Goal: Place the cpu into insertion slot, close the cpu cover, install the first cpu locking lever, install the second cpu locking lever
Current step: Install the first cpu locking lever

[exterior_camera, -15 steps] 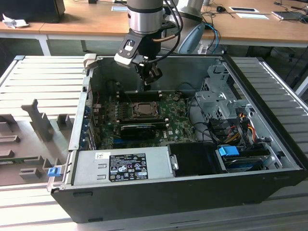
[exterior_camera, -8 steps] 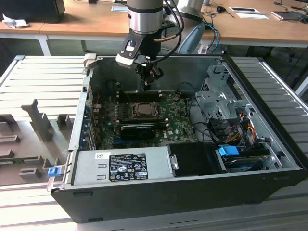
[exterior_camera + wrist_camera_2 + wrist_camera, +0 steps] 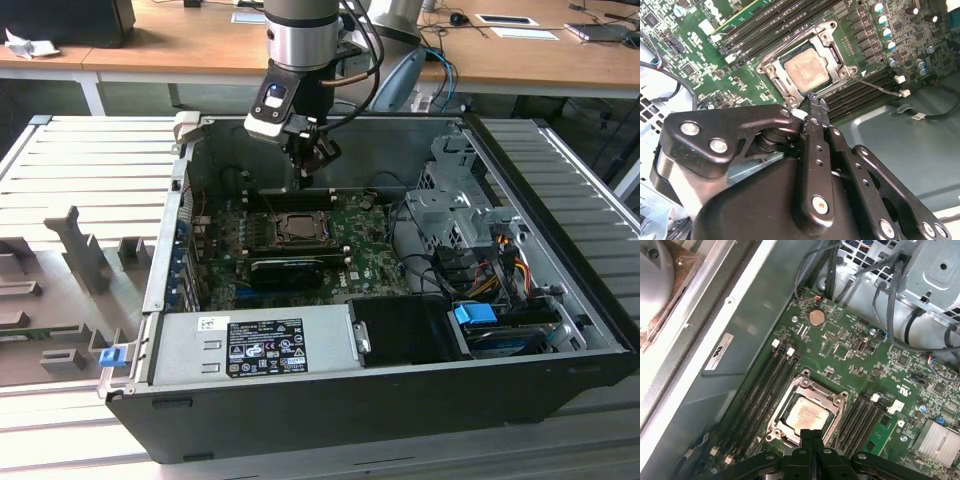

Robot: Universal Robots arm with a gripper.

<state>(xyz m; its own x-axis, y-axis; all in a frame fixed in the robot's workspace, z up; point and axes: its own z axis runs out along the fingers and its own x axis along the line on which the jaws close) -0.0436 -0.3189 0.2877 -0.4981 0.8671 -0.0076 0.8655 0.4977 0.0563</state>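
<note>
Cpu: the small flat square silvery-beige cpu (image 3: pixel 806 67) is sitting in the square dark insertion slot (image 3: pixel 276 233), just beyond the jaw tips.
Cover: the silvery-grey metal-frame cpu cover (image 3: pixel 838 401) is lying flat around it.
Gripper: the black gripper (image 3: pixel 815 101) is hanging over the slot's edge, jaws pressed together, empty.
Board: the green motherboard (image 3: pixel 855 365) is lying beneath the jaws.

Lab-like workroom: wooden desks (image 3: pixel 180 45) across the frame's top, open computer case (image 3: pixel 330 410) on a slatted metal desk (image 3: pixel 90 160).
</note>
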